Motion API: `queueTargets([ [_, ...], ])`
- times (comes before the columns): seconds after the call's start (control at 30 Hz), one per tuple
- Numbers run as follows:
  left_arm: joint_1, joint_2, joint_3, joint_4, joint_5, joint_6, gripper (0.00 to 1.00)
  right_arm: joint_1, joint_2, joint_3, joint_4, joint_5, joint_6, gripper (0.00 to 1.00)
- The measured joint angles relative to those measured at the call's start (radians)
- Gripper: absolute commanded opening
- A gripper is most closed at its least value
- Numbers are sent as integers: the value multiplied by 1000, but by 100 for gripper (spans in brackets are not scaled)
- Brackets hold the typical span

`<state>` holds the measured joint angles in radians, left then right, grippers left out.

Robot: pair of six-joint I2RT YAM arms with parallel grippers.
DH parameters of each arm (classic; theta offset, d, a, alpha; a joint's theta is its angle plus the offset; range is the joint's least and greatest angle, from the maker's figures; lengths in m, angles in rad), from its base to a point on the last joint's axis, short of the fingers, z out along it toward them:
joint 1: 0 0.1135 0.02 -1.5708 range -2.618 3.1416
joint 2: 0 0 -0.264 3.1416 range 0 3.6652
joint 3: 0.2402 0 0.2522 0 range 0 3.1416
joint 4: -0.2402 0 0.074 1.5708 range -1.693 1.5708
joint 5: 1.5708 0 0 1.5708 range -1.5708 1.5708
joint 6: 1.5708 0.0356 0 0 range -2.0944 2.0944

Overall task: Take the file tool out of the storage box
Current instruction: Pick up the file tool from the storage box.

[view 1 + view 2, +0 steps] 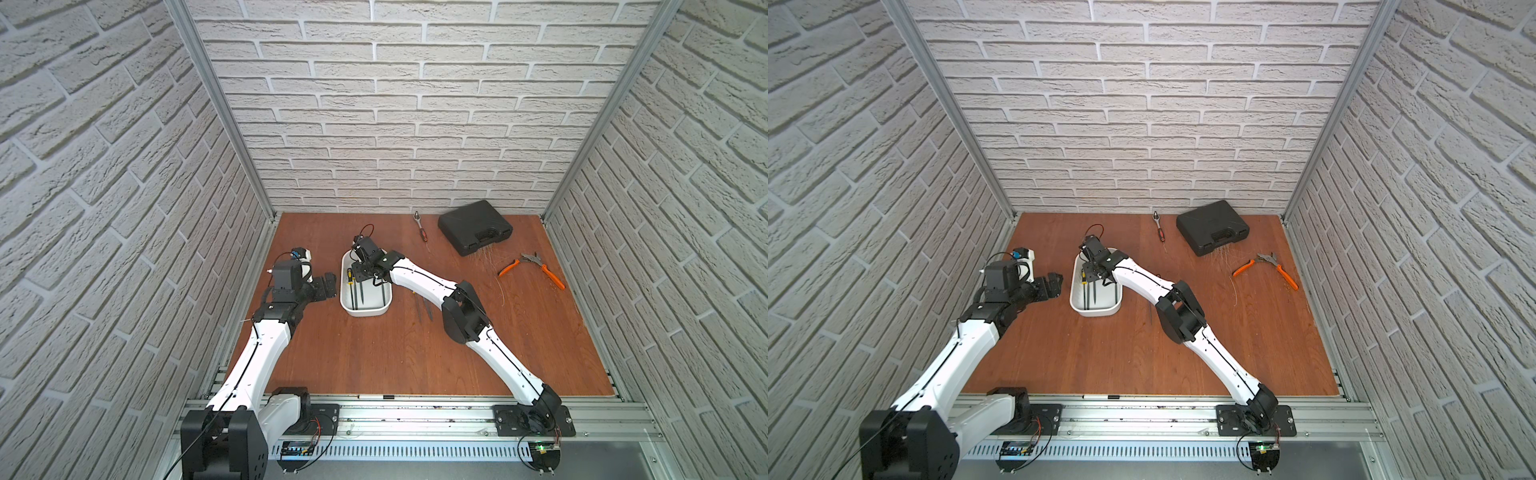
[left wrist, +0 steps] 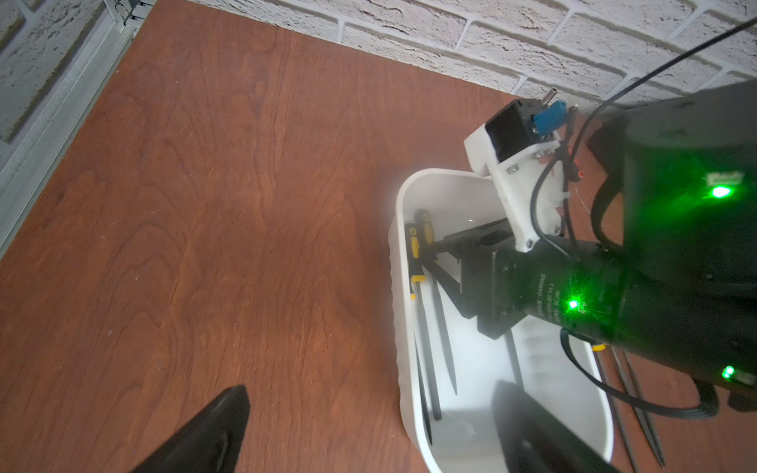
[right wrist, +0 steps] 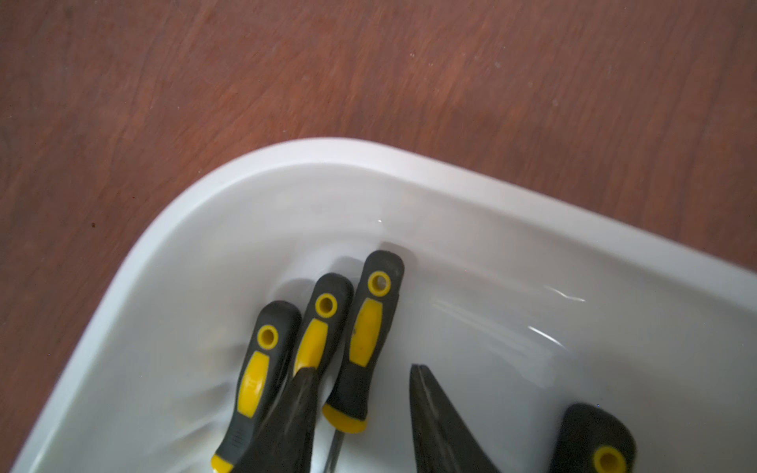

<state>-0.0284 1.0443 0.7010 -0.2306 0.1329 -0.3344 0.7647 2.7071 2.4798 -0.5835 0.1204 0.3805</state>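
Observation:
The white storage box (image 1: pixel 365 312) (image 1: pixel 1096 309) sits left of the table's middle. Several file tools with black-and-yellow handles lie inside it (image 2: pixel 426 348). My right gripper (image 3: pixel 360 368) (image 1: pixel 360 277) reaches down into the box's far end, partly open. Its fingers (image 3: pixel 434 413) straddle the handle of one file (image 3: pixel 366 327), with a gap showing on one side. Two more handles (image 3: pixel 262 356) lie beside it, and another (image 3: pixel 594 438) lies apart. My left gripper (image 2: pixel 368 409) (image 1: pixel 326 286) hangs wide open and empty by the box's left wall.
Slim files (image 1: pixel 422 309) (image 2: pixel 639 409) lie on the table right of the box, partly under my right arm. At the back right are a black case (image 1: pixel 473 226), a red-handled tool (image 1: pixel 419 228) and orange-handled pliers (image 1: pixel 536 266). Brick walls enclose the table.

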Motion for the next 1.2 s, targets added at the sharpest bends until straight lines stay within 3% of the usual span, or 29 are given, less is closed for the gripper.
queueTargets([
  [0.53,0,-12,0,0,3,0,99,2,0,2,-51,25,-44,38],
  [0.9,0,-18,0,-1,3,1,98,2,0,2,-51,20,-27,23],
  [1.1,0,-20,0,-1,3,1,98,1,0,2,-50,16,-4,5],
  [1.2,0,-21,0,0,3,1,98,1,-5,-12,-34,6,14,3],
])
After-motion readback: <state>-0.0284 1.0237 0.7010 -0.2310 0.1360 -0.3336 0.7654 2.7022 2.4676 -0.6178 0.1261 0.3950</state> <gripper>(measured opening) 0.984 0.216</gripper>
